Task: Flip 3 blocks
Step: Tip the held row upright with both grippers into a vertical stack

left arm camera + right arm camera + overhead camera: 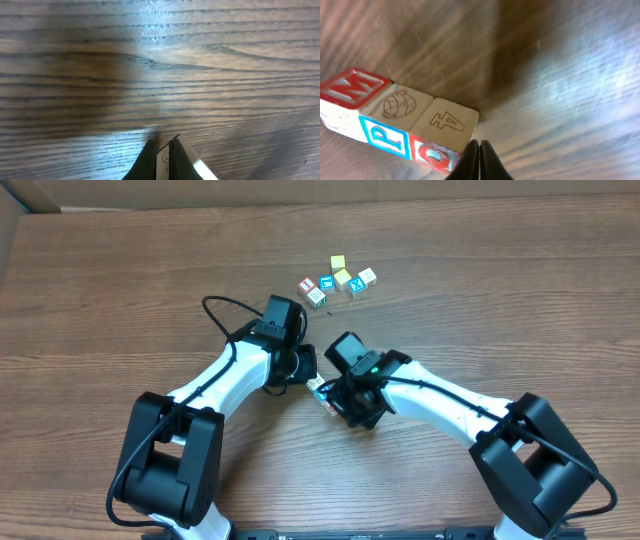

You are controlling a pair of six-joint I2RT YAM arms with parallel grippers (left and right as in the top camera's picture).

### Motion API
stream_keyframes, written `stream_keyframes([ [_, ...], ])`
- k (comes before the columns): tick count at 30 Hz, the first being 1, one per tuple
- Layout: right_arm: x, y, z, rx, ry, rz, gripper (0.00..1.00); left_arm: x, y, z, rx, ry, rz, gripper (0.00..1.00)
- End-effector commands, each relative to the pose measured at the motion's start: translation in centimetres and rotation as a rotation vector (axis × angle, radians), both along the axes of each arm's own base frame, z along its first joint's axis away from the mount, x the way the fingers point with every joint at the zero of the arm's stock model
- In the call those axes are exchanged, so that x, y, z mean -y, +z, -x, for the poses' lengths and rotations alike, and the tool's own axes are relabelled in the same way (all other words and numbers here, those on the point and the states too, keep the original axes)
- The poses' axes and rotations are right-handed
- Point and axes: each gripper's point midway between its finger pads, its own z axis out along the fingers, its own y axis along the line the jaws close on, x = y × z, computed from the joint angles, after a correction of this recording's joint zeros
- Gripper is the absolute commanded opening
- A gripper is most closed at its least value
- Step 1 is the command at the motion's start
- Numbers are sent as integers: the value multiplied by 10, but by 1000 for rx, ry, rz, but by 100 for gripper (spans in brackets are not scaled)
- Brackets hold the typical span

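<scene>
Three small alphabet blocks lie in a touching row. In the right wrist view the left one has a red M on top. The middle one shows an acorn drawing on top and a blue P face. The right one shows a 4 on top and a red O face. My right gripper is shut, its tips against the right end of that row. In the overhead view the row is mostly hidden between both grippers. My left gripper is shut, with a pale block just behind its tips.
A loose cluster of other small cubes, yellow, blue and red-faced, lies farther back on the wooden table. The left arm's black cable loops over the table to its left. Both arms converge at the table's centre.
</scene>
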Motion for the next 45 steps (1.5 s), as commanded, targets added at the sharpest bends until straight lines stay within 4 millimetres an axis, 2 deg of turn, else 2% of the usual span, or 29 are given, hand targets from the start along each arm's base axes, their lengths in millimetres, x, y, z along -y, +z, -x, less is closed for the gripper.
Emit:
stream_keyframes([
  [1,-18,16,3,-22,-121,-51,12,7,14,-8,37,-2,35,4],
  [4,-24,17,9,-38,-152,-55,19,7,14,-8,38,-2,35,4],
  [7,-29,17,13,-54,-188,-61,22,7,14,-8,37,-2,34,4],
  [15,-42,21,12,-40,-204,-102,22,7,14,-7,37,-2,34,4],
  [25,-44,21,15,-53,-216,-104,22,6,14,-8,38,-1,31,4],
  [32,-33,16,24,-86,-212,-53,9,5,14,-8,41,-6,25,4],
  [35,-29,15,27,-97,-209,-33,9,6,19,-14,59,-12,25,4],
  [40,-31,24,14,-21,-60,-55,4,3,35,-26,93,-12,0,4],
  [43,-27,37,-5,57,46,-55,4,-7,47,-36,121,14,-61,4],
  [45,-24,50,-23,137,177,-57,4,-15,56,-42,129,36,-101,4],
])
